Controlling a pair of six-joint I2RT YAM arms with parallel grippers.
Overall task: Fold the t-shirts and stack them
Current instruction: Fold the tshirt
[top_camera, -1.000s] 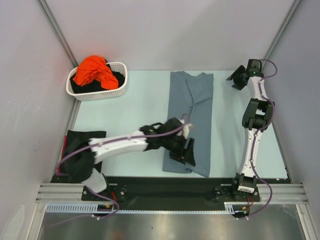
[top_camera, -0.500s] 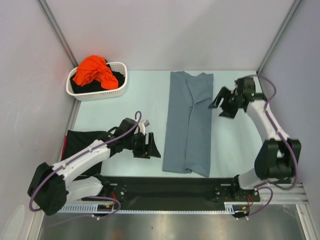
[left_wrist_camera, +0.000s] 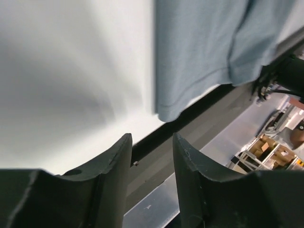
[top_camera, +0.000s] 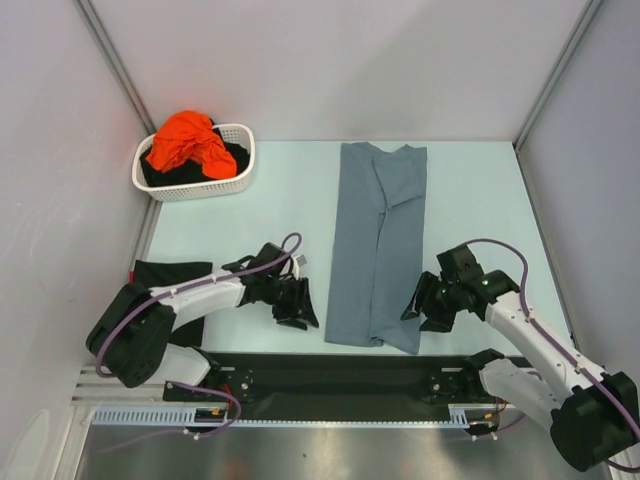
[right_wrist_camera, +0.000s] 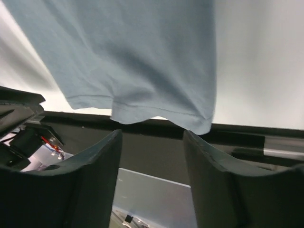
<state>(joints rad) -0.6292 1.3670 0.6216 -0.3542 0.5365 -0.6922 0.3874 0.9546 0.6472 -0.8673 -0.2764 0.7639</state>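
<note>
A slate grey-blue t-shirt point(top_camera: 378, 245) lies folded lengthwise into a long strip mid-table, hem toward the near edge. My left gripper point(top_camera: 297, 305) sits low just left of the hem's left corner, open and empty. In the left wrist view the shirt point(left_wrist_camera: 213, 42) lies ahead of the left gripper point(left_wrist_camera: 152, 142), apart from it. My right gripper point(top_camera: 420, 308) is beside the hem's right corner, open with nothing in it. The right wrist view shows the hem point(right_wrist_camera: 133, 52) just beyond the right gripper point(right_wrist_camera: 152, 137). An orange t-shirt point(top_camera: 185, 140) sits atop a black one point(top_camera: 235, 158) in the basket.
The white slotted basket point(top_camera: 200, 188) stands at the back left. A black t-shirt point(top_camera: 160, 275) lies at the near left, partly under the left arm. A black strip point(top_camera: 330, 370) runs along the table's near edge, right below the hem.
My right arm has swung from the far right down to the hem's right corner. The left gripper left the shirt, moved to its left, then crept back toward the hem with narrower jaws.
</note>
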